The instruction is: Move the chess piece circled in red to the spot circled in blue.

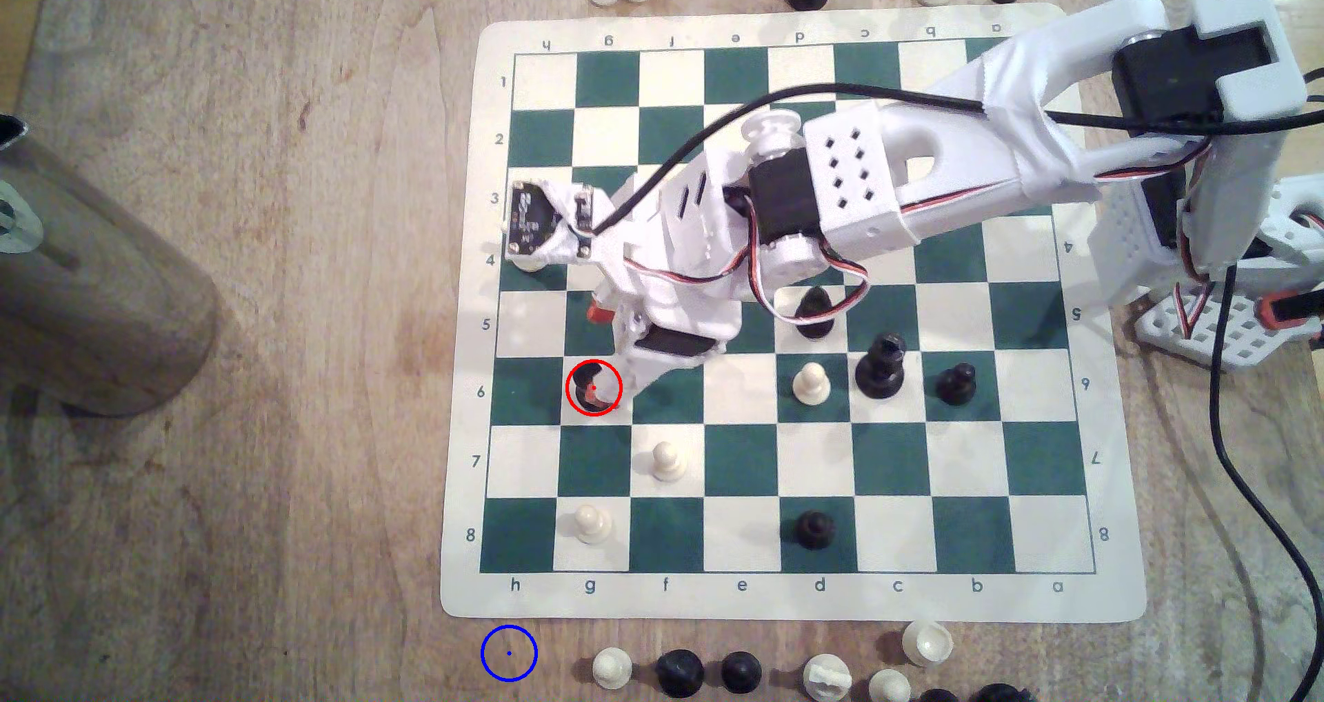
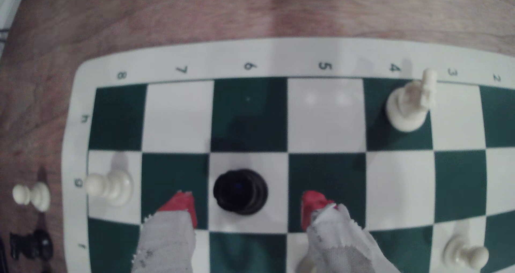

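Observation:
The chess piece circled in red (image 1: 589, 374) is a small stout black piece on the board's g6 square, partly covered by the arm in the exterior view. The wrist view shows its flat round top (image 2: 240, 191) on a light square. My gripper (image 1: 596, 351) hangs over it, open, and the piece stands in the gap of the gripper (image 2: 248, 203). One red fingertip (image 2: 181, 204) is on the row-7 side and the other red fingertip (image 2: 315, 206) on the row-5 side; neither touches the piece. The spot circled in blue (image 1: 509, 652) lies on bare wood just below the board's h corner.
The green and cream chess mat (image 1: 458, 458) holds a white pawn on f7 (image 1: 666, 461), another on g8 (image 1: 591, 523) and a tall white piece on h4 (image 2: 407, 108). Captured pieces (image 1: 680, 672) line the wood right of the blue ring. A large cylinder (image 1: 93, 279) stands at the exterior view's left.

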